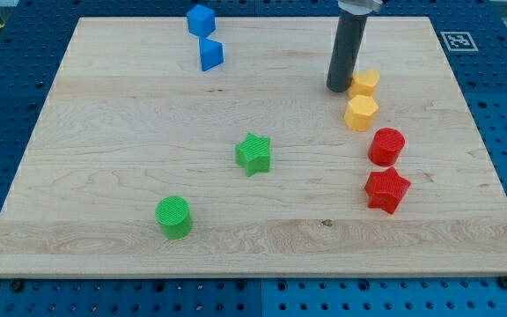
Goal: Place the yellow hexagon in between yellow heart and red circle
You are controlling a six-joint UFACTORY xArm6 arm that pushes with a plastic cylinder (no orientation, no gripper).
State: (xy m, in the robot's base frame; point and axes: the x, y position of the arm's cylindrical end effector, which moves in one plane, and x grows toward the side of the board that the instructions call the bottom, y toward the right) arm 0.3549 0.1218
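The yellow hexagon (360,113) lies at the view's right, just below the yellow heart (365,83) and just above the red circle (386,146). The three form a short column slanting down to the right. My tip (338,89) rests on the board right beside the yellow heart's left side and up-left of the hexagon. The dark rod rises from there to the view's top edge.
A red star (386,190) lies below the red circle. A green star (253,154) sits mid-board and a green circle (174,217) at the lower left. Two blue blocks (201,19) (210,54) lie near the top edge. The wooden board (104,132) sits on a blue pegboard.
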